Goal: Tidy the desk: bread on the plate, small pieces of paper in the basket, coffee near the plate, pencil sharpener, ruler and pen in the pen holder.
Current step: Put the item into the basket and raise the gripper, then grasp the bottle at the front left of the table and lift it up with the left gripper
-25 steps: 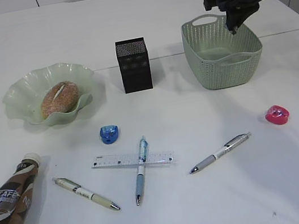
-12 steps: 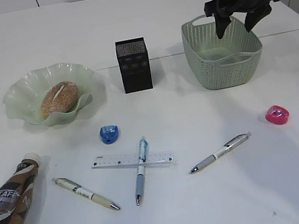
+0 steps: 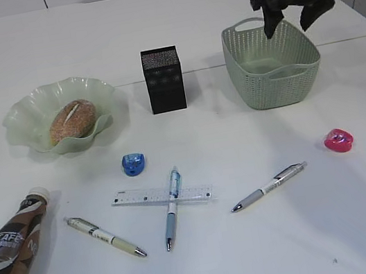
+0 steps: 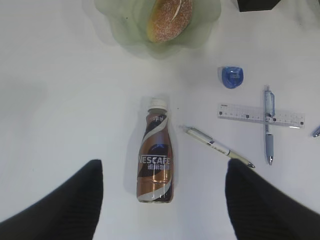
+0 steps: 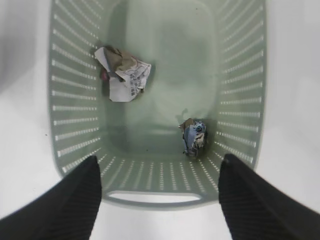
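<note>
While my right pincer (image 3: 295,16) hangs open above the basket (image 3: 274,86), I should lift clear of its rim.

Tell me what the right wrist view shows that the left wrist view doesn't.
Only the right wrist view shows the inside of the green basket, with two crumpled paper pieces: a larger one upper left and a smaller bluish one lower right.

Only the left wrist view shows the coffee bottle lying flat, the bread on the plate, the blue sharpener, the ruler and two pens.

Both show the white table and open black gripper fingers at the bottom corners.
</note>
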You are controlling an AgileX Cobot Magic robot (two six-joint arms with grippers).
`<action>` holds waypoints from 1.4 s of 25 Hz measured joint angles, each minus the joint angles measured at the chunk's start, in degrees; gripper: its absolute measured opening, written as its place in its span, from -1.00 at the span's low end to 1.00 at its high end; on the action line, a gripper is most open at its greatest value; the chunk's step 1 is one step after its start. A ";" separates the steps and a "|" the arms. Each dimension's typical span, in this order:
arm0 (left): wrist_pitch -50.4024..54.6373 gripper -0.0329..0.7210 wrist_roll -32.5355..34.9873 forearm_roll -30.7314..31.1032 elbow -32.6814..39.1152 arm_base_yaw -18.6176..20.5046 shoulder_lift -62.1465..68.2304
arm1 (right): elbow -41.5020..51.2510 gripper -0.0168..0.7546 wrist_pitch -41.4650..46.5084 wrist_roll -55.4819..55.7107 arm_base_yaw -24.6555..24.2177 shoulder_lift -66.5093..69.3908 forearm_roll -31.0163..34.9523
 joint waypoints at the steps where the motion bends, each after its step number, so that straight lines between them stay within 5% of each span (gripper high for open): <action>1: 0.00 0.51 0.00 0.00 0.00 0.00 0.00 | 0.27 0.52 0.00 0.00 0.00 -0.66 0.51; 10: 0.00 0.51 0.00 -0.08 0.00 0.00 0.00 | 7.78 0.52 0.00 -0.78 0.00 -12.08 0.51; 23: 0.00 0.51 0.00 -0.77 0.00 0.00 0.00 | 31.39 0.52 0.10 -0.87 0.00 -34.58 0.51; 35: 0.00 0.51 1.16 0.77 0.00 0.00 0.00 | 76.04 0.52 -23.57 0.53 0.00 -66.25 -2.26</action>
